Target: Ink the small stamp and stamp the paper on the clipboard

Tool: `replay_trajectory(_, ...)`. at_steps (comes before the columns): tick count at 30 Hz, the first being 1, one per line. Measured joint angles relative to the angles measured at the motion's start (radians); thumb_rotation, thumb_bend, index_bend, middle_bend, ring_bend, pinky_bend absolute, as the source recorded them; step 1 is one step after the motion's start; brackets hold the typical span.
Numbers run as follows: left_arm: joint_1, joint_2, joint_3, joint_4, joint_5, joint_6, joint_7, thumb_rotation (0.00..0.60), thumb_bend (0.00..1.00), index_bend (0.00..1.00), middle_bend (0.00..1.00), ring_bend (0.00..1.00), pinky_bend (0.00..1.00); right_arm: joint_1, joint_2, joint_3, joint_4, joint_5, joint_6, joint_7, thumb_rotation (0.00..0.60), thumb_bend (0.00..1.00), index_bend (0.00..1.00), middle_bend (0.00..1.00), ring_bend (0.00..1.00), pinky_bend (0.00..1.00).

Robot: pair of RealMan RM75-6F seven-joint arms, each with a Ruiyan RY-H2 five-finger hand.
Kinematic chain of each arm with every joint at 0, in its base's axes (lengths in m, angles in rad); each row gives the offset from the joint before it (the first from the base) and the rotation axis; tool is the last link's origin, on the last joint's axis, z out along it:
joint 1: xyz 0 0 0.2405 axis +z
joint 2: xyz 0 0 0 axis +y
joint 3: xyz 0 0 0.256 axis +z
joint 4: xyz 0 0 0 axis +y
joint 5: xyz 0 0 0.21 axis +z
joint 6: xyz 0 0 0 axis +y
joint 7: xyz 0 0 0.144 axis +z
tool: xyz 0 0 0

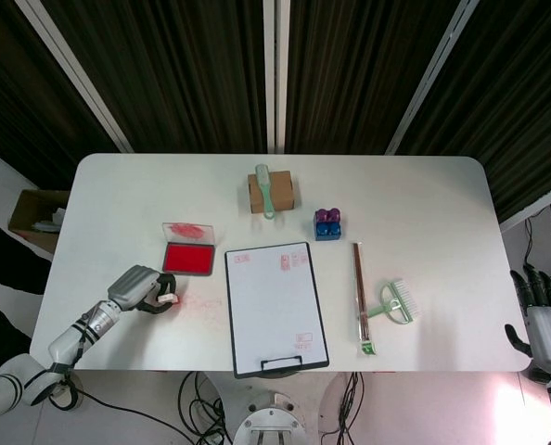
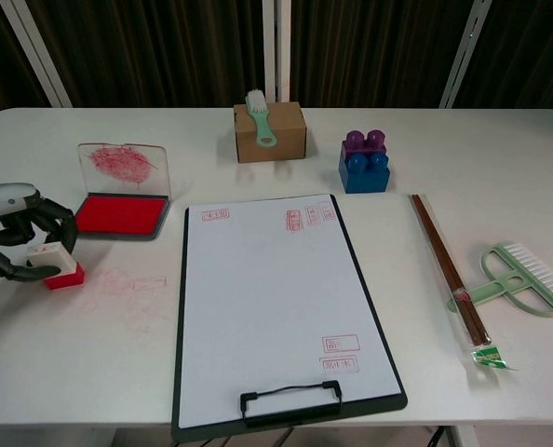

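The small stamp [image 2: 60,266], white on top with a red base, stands on the table in front of the open red ink pad [image 2: 118,214]. My left hand [image 2: 18,237] curls around it, thumb against its front side and fingers curled behind its back side. In the head view the left hand [image 1: 141,288] and the stamp [image 1: 170,298] lie left of the clipboard [image 1: 277,309]. The paper [image 2: 269,298] on it carries several red prints near its top and lower right. My right hand [image 1: 541,313] hangs off the table's right edge, fingers apart, holding nothing.
Red ink smears [image 2: 132,284] mark the table between stamp and clipboard. A cardboard box [image 2: 275,140] with a green brush on it stands at the back, a blue-purple block [image 2: 364,163] right of it. Wrapped chopsticks [image 2: 449,270] and a green brush [image 2: 523,284] lie right of the clipboard.
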Motion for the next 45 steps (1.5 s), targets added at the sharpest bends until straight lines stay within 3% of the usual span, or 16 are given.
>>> replay_trajectory(45, 0.006, 0.000, 0.000, 0.021, 0.023, 0.031, 0.024, 0.600, 0.26, 0.38, 0.36, 0.97, 1.00, 0.009, 0.004, 0.000, -0.010, 0.021, -0.025, -0.010, 0.600, 0.23, 0.00, 0.00, 0.00, 0.00)
